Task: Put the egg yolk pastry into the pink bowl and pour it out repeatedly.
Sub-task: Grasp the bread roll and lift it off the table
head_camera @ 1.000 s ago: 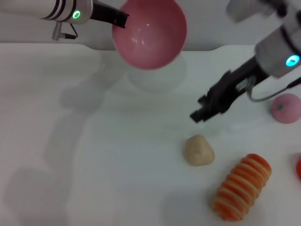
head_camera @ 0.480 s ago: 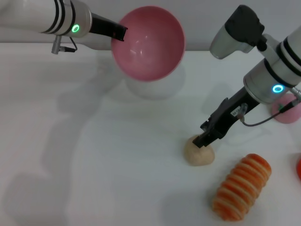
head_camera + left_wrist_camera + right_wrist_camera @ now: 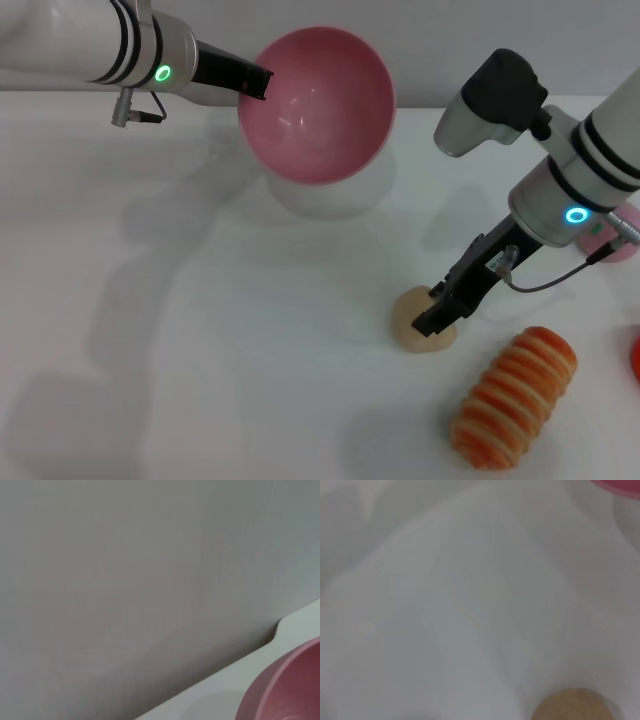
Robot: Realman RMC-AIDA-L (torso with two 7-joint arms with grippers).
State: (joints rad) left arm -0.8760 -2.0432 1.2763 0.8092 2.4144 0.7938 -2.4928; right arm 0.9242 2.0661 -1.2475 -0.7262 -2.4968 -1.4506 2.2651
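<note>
Nearest, an orange-and-cream striped roll [image 3: 514, 398] lies on the white table [image 3: 200, 350], long axis slanting toward the far right. Just beside it toward the left sits the egg yolk pastry [image 3: 418, 322], a rounded lump with no clear long axis. The right pincer [image 3: 436, 314] is down on its top; it is half open, not clamped. Farther off, the left pincer [image 3: 256, 82] is clamped on the rim of the pink bowl [image 3: 315, 105], held above the table and tipped, mouth facing the camera. Plain grey wall [image 3: 125, 580] behind.
</note>
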